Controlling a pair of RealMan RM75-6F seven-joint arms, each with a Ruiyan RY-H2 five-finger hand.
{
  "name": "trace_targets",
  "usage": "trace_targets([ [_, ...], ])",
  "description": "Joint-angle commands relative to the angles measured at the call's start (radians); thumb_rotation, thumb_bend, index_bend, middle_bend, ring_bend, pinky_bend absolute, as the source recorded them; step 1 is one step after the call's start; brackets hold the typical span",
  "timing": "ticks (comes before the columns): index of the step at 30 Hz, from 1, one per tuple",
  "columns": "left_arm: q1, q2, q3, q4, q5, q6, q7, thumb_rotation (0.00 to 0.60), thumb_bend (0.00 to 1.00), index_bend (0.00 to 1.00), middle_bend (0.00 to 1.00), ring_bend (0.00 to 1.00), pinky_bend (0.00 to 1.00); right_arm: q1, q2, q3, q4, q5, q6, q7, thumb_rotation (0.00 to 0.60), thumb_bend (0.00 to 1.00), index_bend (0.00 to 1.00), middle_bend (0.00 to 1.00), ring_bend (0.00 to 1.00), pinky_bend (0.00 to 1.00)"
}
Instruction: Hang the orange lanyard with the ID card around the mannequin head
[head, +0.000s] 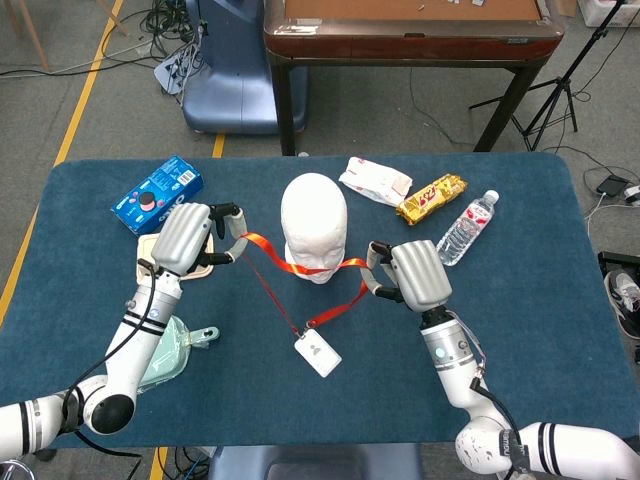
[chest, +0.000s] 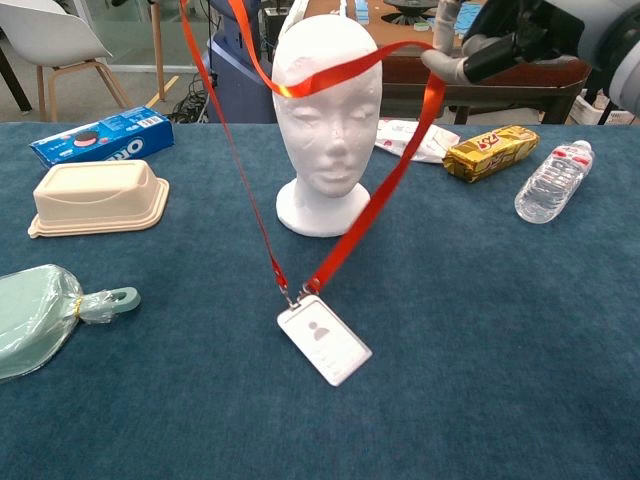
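The white mannequin head (head: 313, 222) stands upright mid-table. The orange lanyard (head: 262, 246) is lifted and stretched between both hands. My left hand (head: 186, 238) pinches the strap to the left of the head. My right hand (head: 413, 274) pinches it on the right side. In the chest view the strap (chest: 322, 76) crosses the mannequin's (chest: 330, 130) forehead, and my right hand (chest: 505, 35) is high at the top right. Two strands run down to the white ID card (chest: 324, 339) in front of the head, at the table surface. My left hand is outside the chest view.
A blue cookie box (head: 157, 194) and a beige lidded container (chest: 96, 195) lie at the left. A green pouch (chest: 38, 320) sits near the front left. Behind and right of the head are a white snack bag (head: 375, 180), a yellow wrapper (head: 431, 198) and a water bottle (head: 465, 228).
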Motion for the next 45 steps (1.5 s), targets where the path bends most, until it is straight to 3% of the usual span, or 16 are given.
trace_targets([
  [1,-0.014,0.015,-0.023,0.023,-0.034,-0.025,-0.039,0.600,0.34,0.56,0.61,0.62,0.73,0.016,-0.040,0.029,0.036,0.012,0.025,-0.015,0.600,0.43,0.66,0.98,0.97,0.95],
  [19,-0.143,0.002,-0.091,0.200,-0.250,-0.172,-0.134,0.600,0.34,0.56,0.61,0.62,0.73,0.070,-0.095,0.155,0.161,0.131,0.021,-0.024,0.600,0.44,0.66,0.98,0.97,0.95],
  [33,-0.285,-0.073,-0.068,0.353,-0.356,-0.194,-0.036,0.600,0.34,0.56,0.61,0.62,0.73,0.135,-0.117,0.216,0.253,0.245,-0.019,-0.064,0.600,0.44,0.66,0.98,0.97,0.95],
  [45,-0.385,-0.156,-0.056,0.544,-0.427,-0.218,0.029,0.600,0.34,0.56,0.61,0.62,0.73,0.204,-0.172,0.267,0.403,0.321,-0.038,-0.053,0.600,0.44,0.66,0.98,0.97,0.95],
])
